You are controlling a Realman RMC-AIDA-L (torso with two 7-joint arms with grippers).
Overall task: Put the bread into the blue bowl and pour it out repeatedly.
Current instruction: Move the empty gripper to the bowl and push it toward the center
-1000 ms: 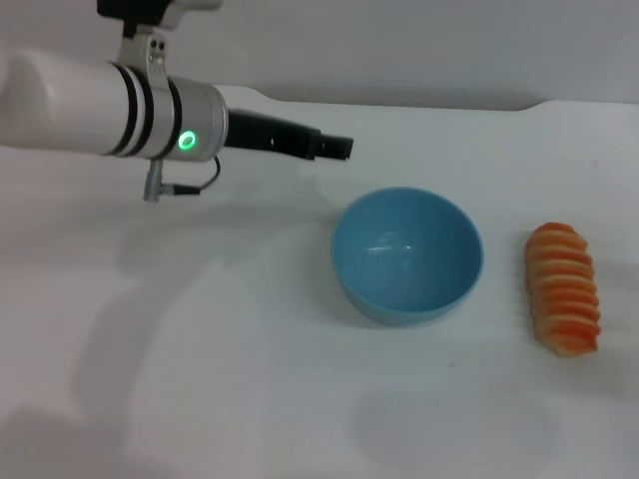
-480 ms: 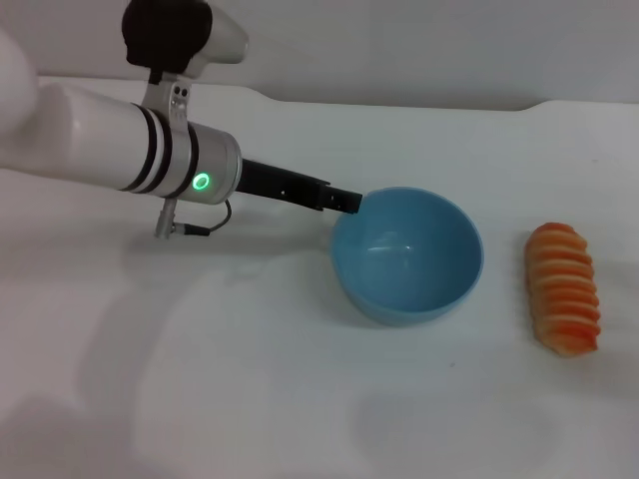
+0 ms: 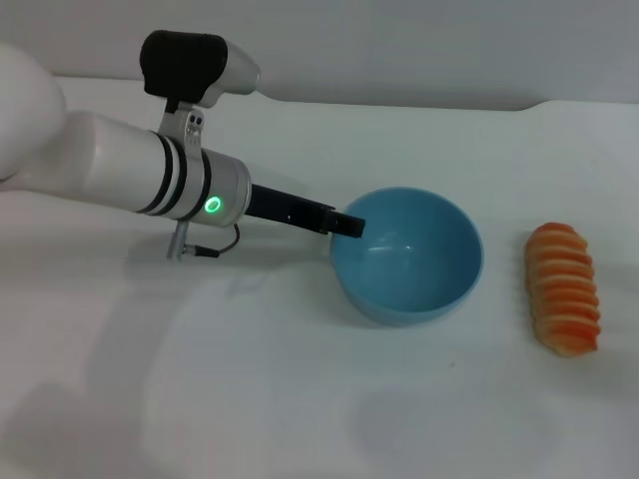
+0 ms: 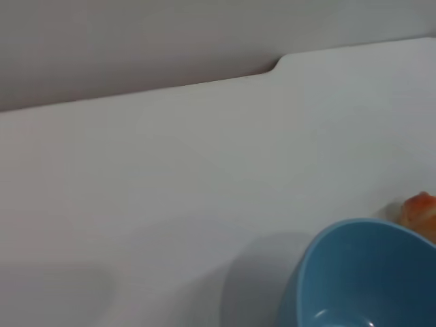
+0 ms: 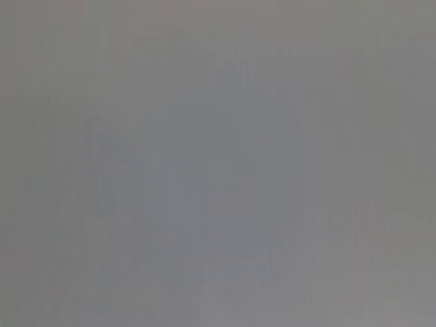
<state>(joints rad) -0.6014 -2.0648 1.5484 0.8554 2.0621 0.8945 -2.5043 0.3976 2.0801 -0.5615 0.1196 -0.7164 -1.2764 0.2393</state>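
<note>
The blue bowl [image 3: 419, 261] stands upright and empty in the middle of the white table. The bread [image 3: 564, 289], a ridged orange-and-tan loaf, lies on the table to the right of the bowl, apart from it. My left gripper [image 3: 345, 224] reaches in from the left, and its dark tip sits at the bowl's left rim. The left wrist view shows the bowl [image 4: 361, 279] close up, with a bit of the bread [image 4: 419, 210] behind it. My right gripper is out of view, and its wrist view is plain grey.
The white table [image 3: 300, 399] runs back to a grey wall [image 3: 399, 50]. A step in the table's far edge [image 3: 539, 103] shows at the back right. My left arm's white forearm [image 3: 130, 175] hangs over the left part of the table.
My left arm has come down and moved right, bringing its gripper from above and left of the bowl to the bowl's left rim. Bowl and bread have not moved.
</note>
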